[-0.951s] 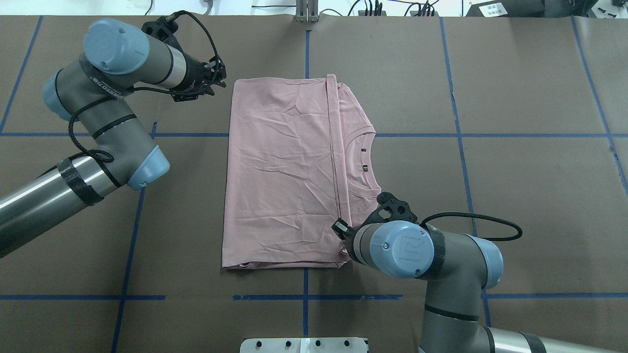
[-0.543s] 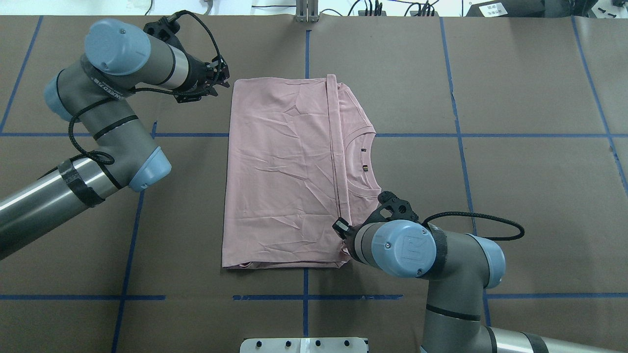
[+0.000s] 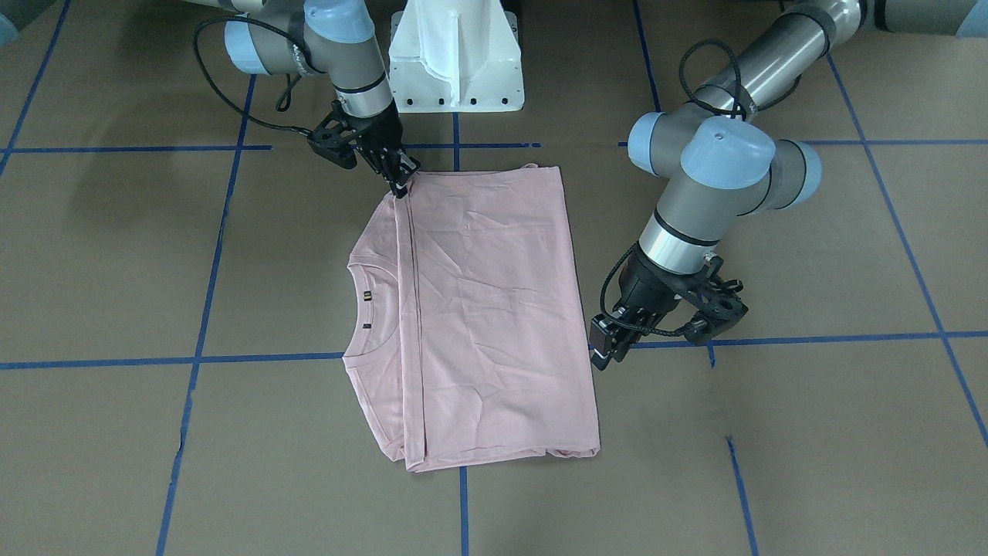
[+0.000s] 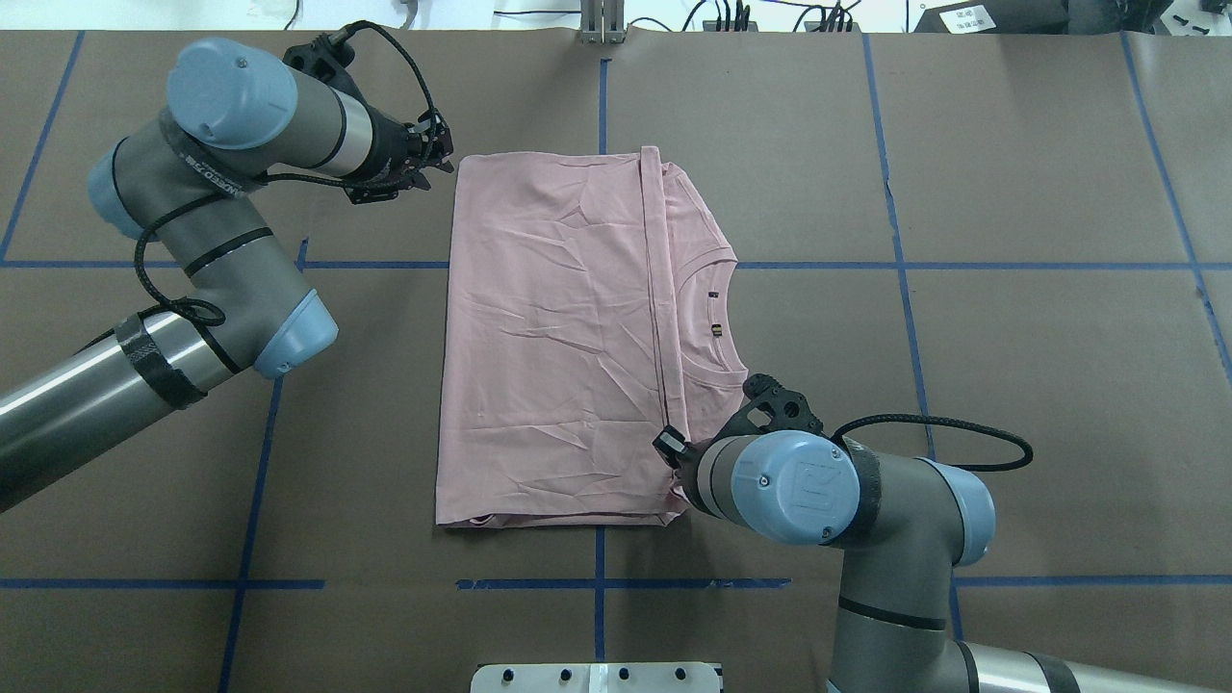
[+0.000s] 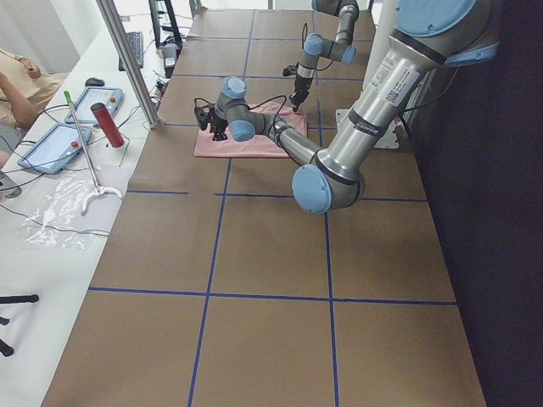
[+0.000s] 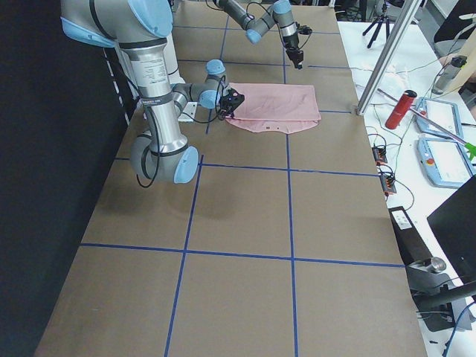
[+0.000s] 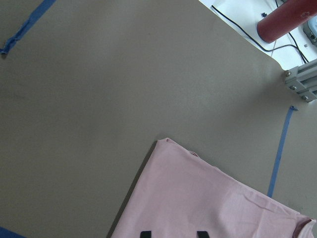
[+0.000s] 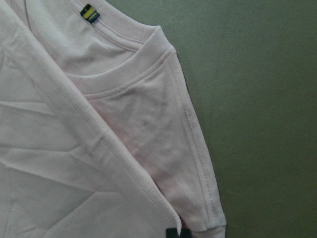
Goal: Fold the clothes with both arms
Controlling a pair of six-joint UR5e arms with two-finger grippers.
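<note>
The pale pink T-shirt lies folded on the brown table, plain side up, its ribbed collar showing at the right edge. My right gripper is at the shirt's near corner by the folded hem, and in the right wrist view its fingertips are pressed together on the hem's edge. My left gripper hovers just beside the shirt's far left corner. In the left wrist view its two fingertips stand apart over the pink cloth. The dog print is hidden.
The white pedestal base stands at the table's near edge. Blue tape lines cross the brown surface. Beyond the far edge, a metal post, a red bottle and tablets sit on a side table.
My left gripper has crept a little to the right, closer to the shirt's far left corner. The right arm's elbow shifted slightly; its gripper stays at the hem. The shirt has not moved.
</note>
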